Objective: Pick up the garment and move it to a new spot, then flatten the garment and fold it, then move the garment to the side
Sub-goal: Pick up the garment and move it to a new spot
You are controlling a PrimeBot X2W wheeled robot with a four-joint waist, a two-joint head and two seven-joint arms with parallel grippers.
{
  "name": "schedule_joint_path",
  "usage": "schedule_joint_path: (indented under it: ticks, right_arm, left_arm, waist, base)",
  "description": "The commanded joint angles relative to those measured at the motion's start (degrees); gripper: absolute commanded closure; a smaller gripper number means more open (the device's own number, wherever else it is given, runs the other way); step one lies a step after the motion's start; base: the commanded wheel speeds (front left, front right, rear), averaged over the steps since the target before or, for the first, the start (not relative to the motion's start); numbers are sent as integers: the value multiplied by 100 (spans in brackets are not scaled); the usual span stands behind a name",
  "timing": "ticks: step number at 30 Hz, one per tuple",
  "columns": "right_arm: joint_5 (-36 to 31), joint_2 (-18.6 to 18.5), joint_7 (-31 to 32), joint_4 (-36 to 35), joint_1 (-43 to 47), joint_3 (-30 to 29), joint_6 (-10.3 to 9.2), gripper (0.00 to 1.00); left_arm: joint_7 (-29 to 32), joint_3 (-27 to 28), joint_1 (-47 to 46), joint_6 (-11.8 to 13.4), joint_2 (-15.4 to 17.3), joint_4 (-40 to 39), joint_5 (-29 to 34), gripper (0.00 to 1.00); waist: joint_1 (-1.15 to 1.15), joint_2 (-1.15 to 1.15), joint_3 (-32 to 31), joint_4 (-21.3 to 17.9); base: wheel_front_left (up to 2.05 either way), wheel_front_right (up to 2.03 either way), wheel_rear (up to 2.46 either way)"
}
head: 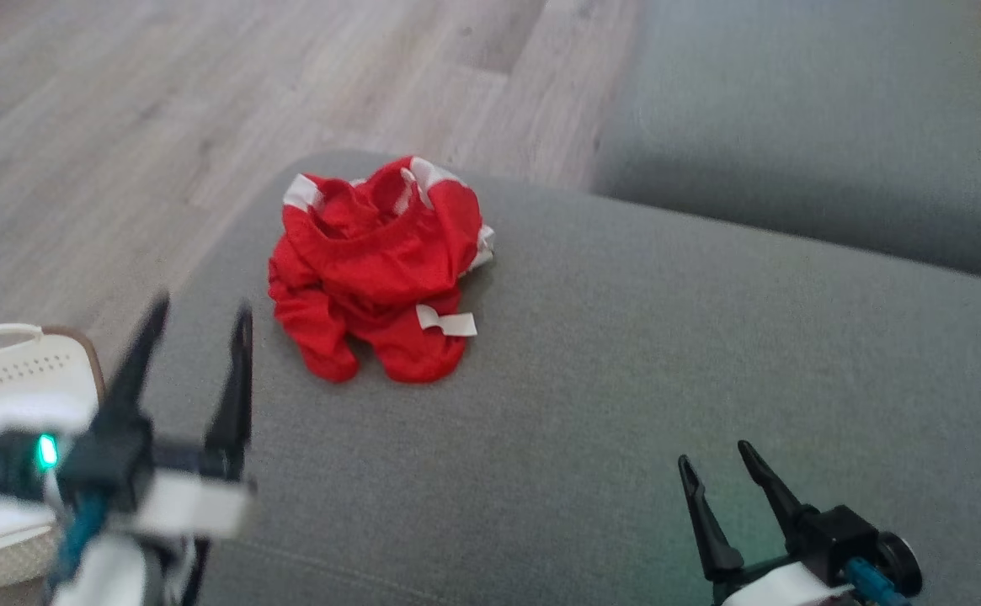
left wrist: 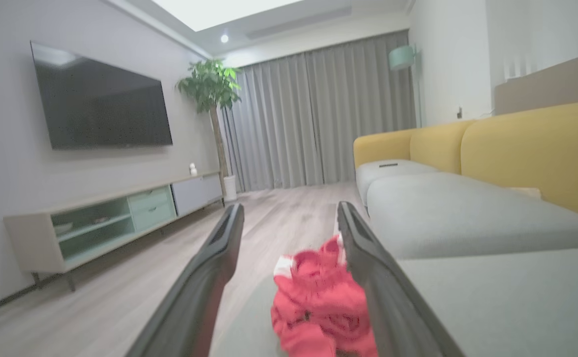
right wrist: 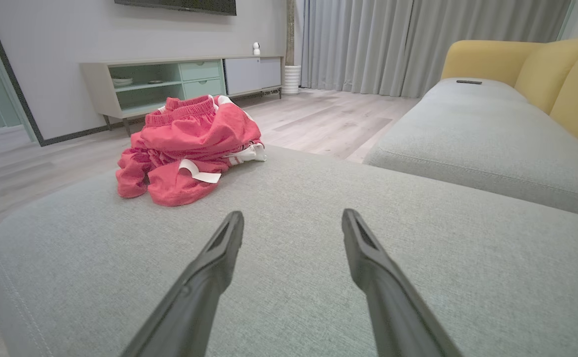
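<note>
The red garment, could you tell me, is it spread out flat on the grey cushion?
No, the red garment lies crumpled in a heap on the grey cushion.

Head cam: high, looking steeply down on the grey sofa cushion [head: 625, 337], red shorts [head: 372, 269] upper-centre of frame. Left wrist cam: low, close behind the shorts [left wrist: 318, 302], facing the curtains [left wrist: 318, 114]. Right wrist cam: low over the cushion [right wrist: 318, 198], farther back, shorts [right wrist: 189, 144] upper left. All three share shorts and cushion.
</note>
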Motion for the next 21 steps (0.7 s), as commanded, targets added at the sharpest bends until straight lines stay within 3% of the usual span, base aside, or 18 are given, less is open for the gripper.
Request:
schedule_joint_path:
  ticks: [1, 4, 5, 10, 16, 21]
  right_arm:
    - [-83, -42, -62, -191, -236, 53, 29, 0]
    - [-255, -42, -62, -210, -292, -6, 29, 0]
    - [-401, -42, -62, -238, -402, -57, 29, 0]
    - [-746, -50, -62, -308, -799, -161, 29, 0]
    - [-880, -216, -62, -468, -1250, -128, 29, 0]
    - [-883, -271, -62, -450, -1361, -59, 29, 0]
  left_arm:
    - [-69, 182, -698, -57, 121, -194, -40, 0]
    - [38, 131, -1585, -295, 268, 201, -84, 0]
    - [244, 85, -2253, -420, 328, 552, -148, 0]
    - [1208, -203, -3869, -671, 419, 1957, -492, 0]
    - [1968, -387, -5403, -738, 595, 3564, -1089, 0]
    - [2264, -691, -6054, -743, 811, 4613, -1422, 0]
  waist:
    - [0, 0, 201, -102]
    - [0, 0, 470, -188]
    - [0, 0, 748, -251]
    - [0, 0, 1475, -432]
    - [0, 0, 2236, -779]
    - [0, 0, 2609, -1087]
  base:
    - [0, 0, 0]
    - [0, 0, 0]
    - [0, 0, 0]
    - [0, 0, 0]
    - [0, 0, 0]
    - [0, 0, 0]
